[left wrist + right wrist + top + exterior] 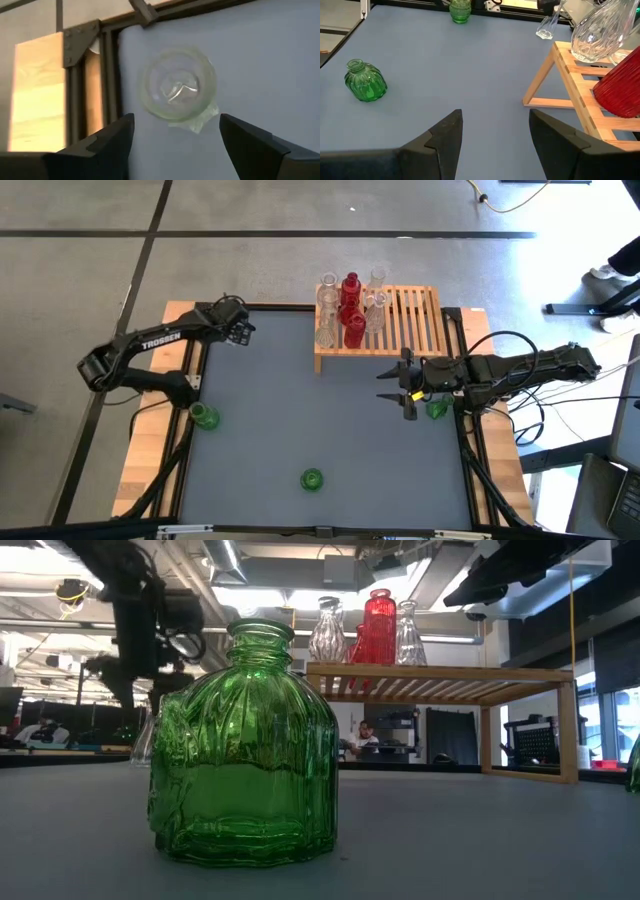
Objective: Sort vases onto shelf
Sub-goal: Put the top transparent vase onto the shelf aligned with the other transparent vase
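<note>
Green vases (311, 478): three. Red vases (351, 286): two. Clear vases (327, 297): about five.

We see a grey-topped table (300, 400) with pale wooden side edges. A low light-wood slatted shelf (415, 320) stands at its far edge. Three small green glass vases rest on it: near edge (312, 479), left edge (204, 417), right edge (437, 408).

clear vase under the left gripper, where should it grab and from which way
Grip the clear vase by its narrow neck, coming straight down from above. It stands upright on the mat with its mouth facing the left gripper, whose open fingers are still short of it, so a vertical descent looks simplest. Its glass body is wider.
</note>
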Motion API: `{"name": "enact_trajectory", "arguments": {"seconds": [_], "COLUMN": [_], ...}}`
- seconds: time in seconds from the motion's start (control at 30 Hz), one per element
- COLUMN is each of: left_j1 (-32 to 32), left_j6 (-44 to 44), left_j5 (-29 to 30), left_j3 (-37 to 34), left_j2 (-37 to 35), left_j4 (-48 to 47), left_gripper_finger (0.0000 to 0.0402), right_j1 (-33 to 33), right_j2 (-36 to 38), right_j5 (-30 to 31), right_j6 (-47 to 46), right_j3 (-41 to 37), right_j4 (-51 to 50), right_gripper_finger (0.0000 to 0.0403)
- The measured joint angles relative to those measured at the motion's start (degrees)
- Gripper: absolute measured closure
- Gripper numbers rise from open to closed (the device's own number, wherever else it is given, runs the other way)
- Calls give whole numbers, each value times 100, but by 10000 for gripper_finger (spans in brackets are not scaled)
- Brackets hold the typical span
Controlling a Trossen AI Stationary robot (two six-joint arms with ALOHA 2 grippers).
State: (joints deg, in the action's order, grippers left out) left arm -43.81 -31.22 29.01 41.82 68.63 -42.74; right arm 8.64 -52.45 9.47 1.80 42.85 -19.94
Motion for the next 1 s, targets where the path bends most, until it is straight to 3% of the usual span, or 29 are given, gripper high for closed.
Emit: {"name": "enact_trajectory", "arguments": {"seconds": [0.27, 0.47, 1.0], "left_j1": [0, 20, 513], "left_j6": [201, 507, 785], "left_j5": [235, 349, 415], "left_j3": [-868, -1125, -1110], "left_j2": [2, -7, -90], "left_j4": [1681, 2282, 2309], "left_gripper_finger": [114, 123, 260], "right_j1": [0, -2, -2], "right_j2": [0, 0, 0], "right_j5": [3, 4, 10], "right_j6": [2, 0, -4], "right_j3": [0, 0, 0], "right_j4": [2, 9, 46], "right_gripper_finger": [189, 189, 189]}}
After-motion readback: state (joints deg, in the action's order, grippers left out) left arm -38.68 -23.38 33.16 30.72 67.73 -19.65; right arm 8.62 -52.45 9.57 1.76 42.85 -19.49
